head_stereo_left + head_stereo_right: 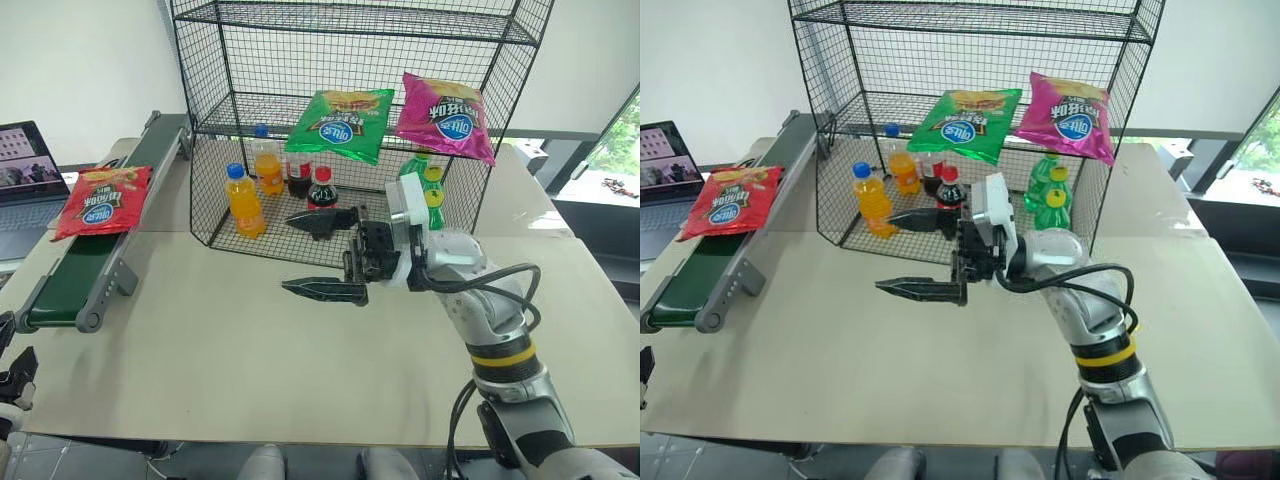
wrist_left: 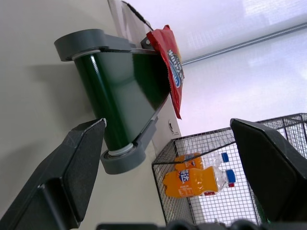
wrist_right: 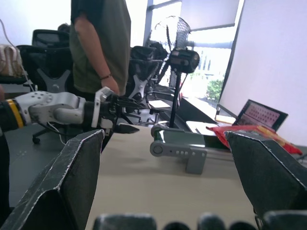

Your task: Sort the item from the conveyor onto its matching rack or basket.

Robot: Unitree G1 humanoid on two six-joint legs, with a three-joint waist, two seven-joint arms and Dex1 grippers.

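The red crinkly snack bag (image 1: 101, 201) lies lengthwise across the dark green conveyor belt (image 1: 70, 272), ungrasped. The left gripper (image 3: 125, 115), spread and empty, is nearer; the right gripper (image 1: 322, 255), also spread and empty, points toward the bag from mid-table.

Bare counter (image 1: 250, 350) lies open between the conveyor (image 1: 90, 265) and the rack (image 1: 350, 130); the rack's open front allows reaching the bottles (image 1: 245, 200) straight on.

Silver-grey right arm (image 1: 500, 330), yellow-and-black wrist band, black cable, white block, 2 black pointed fingers (image 1: 322, 221)
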